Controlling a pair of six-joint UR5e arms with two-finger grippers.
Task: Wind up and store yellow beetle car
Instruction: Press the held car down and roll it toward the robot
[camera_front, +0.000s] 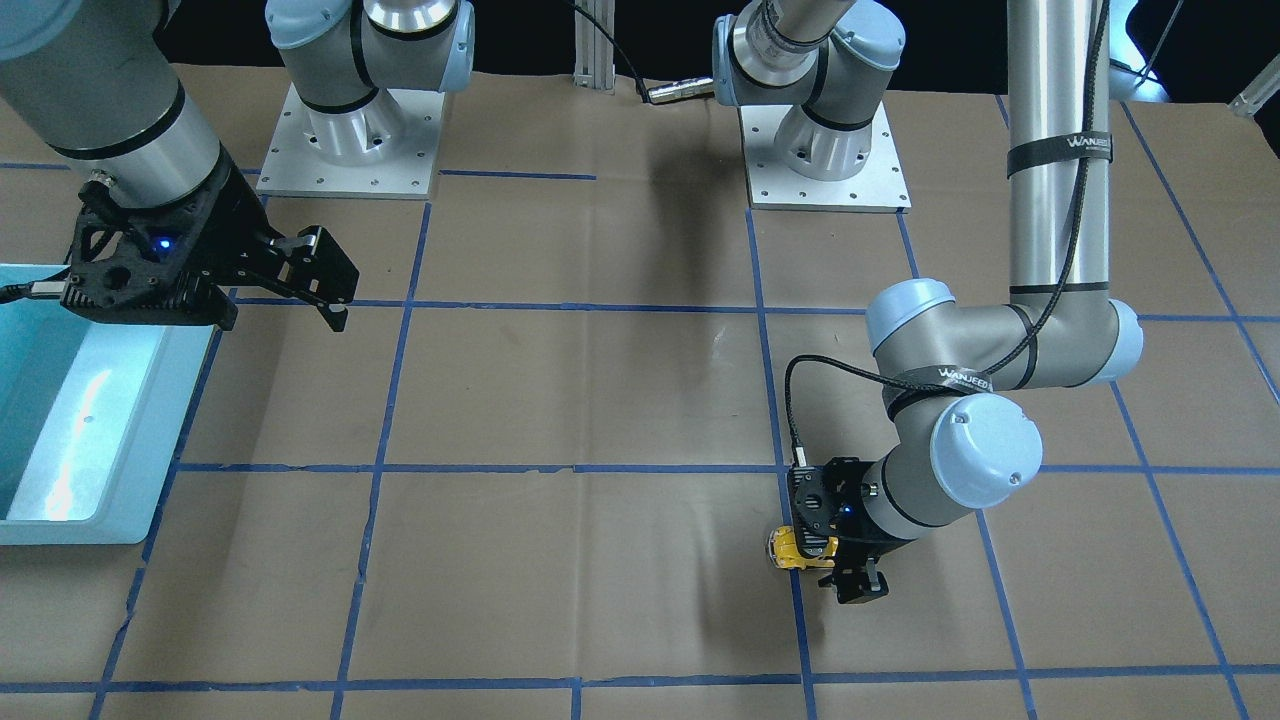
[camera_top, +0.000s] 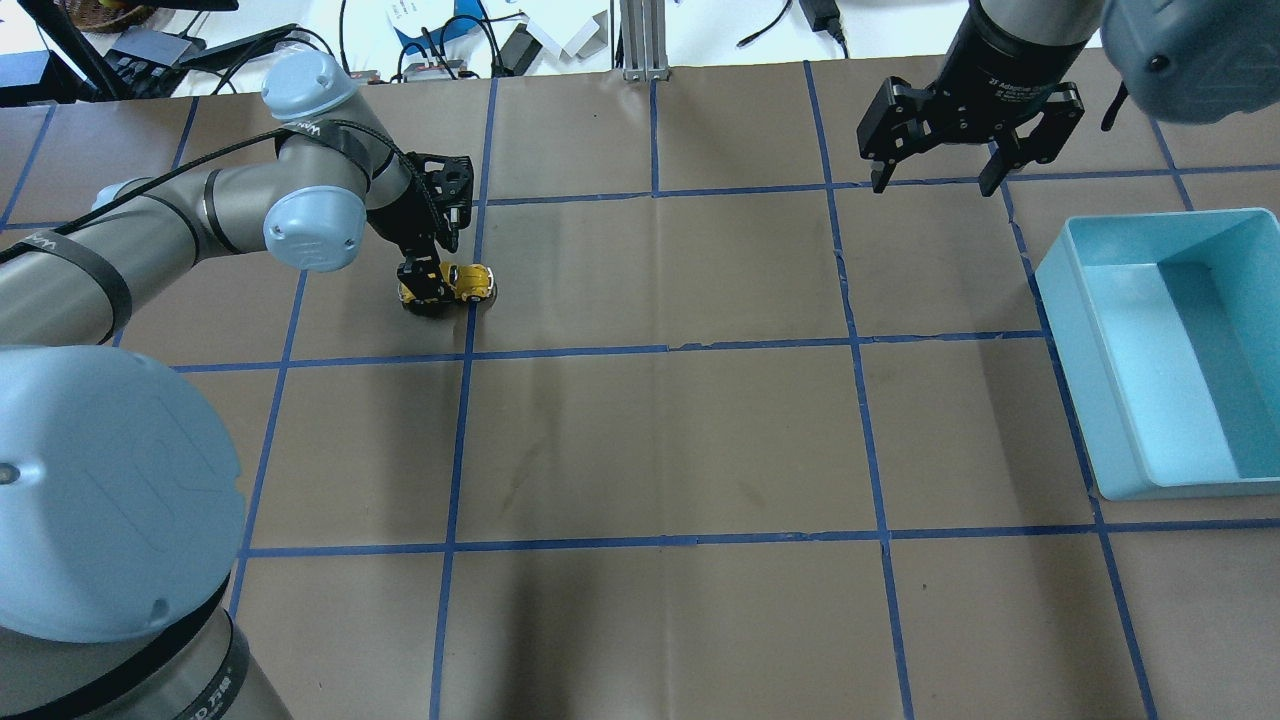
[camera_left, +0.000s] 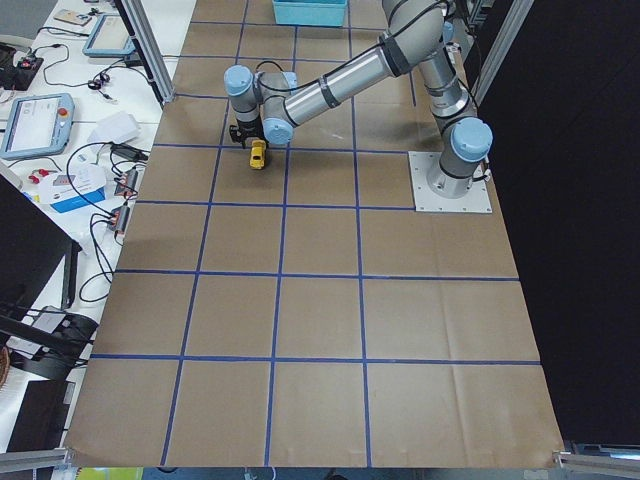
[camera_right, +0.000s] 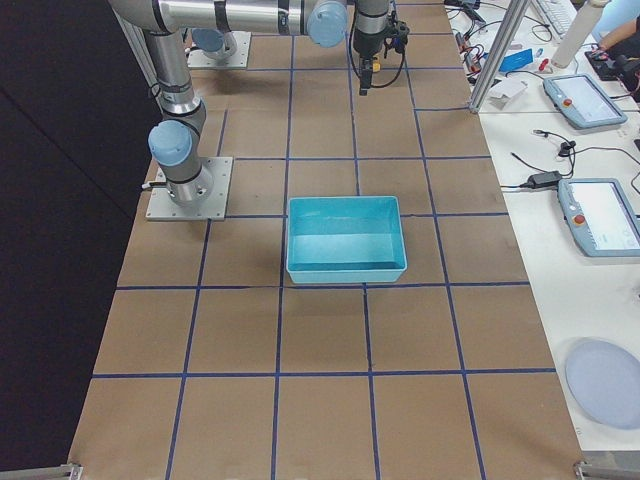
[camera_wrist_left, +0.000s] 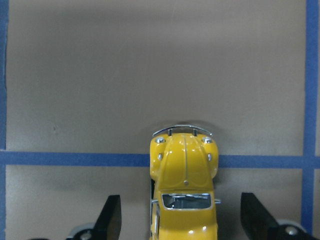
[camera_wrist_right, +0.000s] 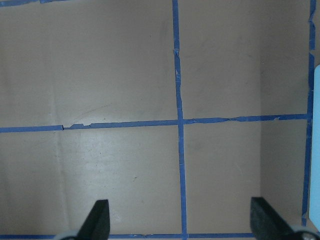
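Brown paper table (camera_front: 600, 400) gridded with blue tape: from the front, the left gripper (camera_front: 835, 560) sits low over the yellow beetle car (camera_front: 790, 548). Overhead, the right gripper (camera_top: 934, 185) hangs spread wide and empty near the blue bin (camera_top: 1070, 330). Left wrist: parted fingers (camera_wrist_left: 111, 220) flank the car's cabin, gaps on both sides

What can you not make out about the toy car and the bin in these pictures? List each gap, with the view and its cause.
1. The yellow beetle car, left wrist view: rear cut off by the bottom edge, wheels hidden under the body.
2. Car's rear, front-facing view: covered by the left gripper.
3. The teal bin, front-facing view: cut by the left edge.
4. Car's details, exterior left view: too small.
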